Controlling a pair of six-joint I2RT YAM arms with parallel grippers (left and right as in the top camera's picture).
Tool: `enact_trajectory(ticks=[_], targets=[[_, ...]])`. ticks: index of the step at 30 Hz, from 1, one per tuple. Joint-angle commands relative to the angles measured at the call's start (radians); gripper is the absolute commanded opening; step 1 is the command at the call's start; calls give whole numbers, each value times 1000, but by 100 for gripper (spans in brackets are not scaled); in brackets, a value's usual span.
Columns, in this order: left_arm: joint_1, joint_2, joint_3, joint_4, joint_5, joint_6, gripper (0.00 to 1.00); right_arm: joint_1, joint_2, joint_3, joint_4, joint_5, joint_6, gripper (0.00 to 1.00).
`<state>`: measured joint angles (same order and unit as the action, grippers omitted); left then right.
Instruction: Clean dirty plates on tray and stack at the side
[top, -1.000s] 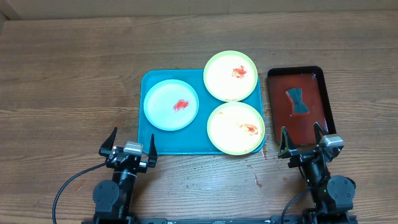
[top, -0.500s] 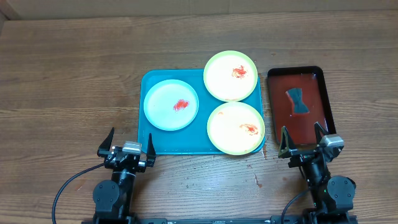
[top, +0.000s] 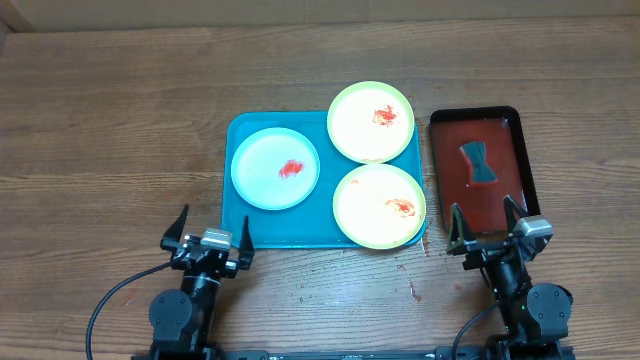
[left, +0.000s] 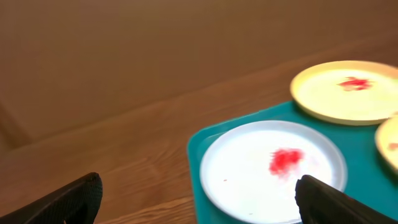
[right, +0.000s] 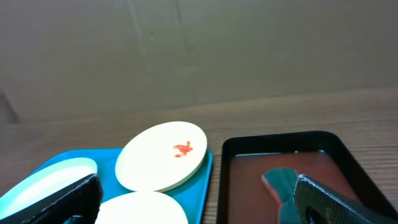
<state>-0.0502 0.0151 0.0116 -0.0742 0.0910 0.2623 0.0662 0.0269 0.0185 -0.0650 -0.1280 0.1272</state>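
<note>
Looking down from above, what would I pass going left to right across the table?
Left pincer → pale blue plate → far yellow-rimmed plate and near yellow-rimmed plate, one behind the other → dark red tray.

You've got the large teal rectangular plastic tray (top: 240, 235) mid-table on the brown wooden table (top: 100, 150). On its L side lies the pale blue-white round plate (top: 275, 168). On its R side, the near yellow-green-rimmed round plate (top: 379, 206) lies in front of the far yellow-green-rimmed round plate (top: 371, 122), which overhangs the far rim. Just R of that tray sits the narrow dark red black-rimmed tray (top: 505, 200), w/ a dark bow-shaped item (top: 481, 162) in its far half.
</note>
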Motion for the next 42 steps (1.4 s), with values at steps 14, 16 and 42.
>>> enact_trajectory(ticks=[14, 16, 42], targets=[[6, 203, 411, -317, 246, -42, 100, 6, 162, 310, -179, -49, 4, 100], [6, 294, 497, -380, 259, -41, 100, 6, 230, 389, -224, -49, 4, 100], [4, 1528, 1424, -1176, 346, -169, 99, -65, 1365, 1379, -1046, 24, -53, 100]])
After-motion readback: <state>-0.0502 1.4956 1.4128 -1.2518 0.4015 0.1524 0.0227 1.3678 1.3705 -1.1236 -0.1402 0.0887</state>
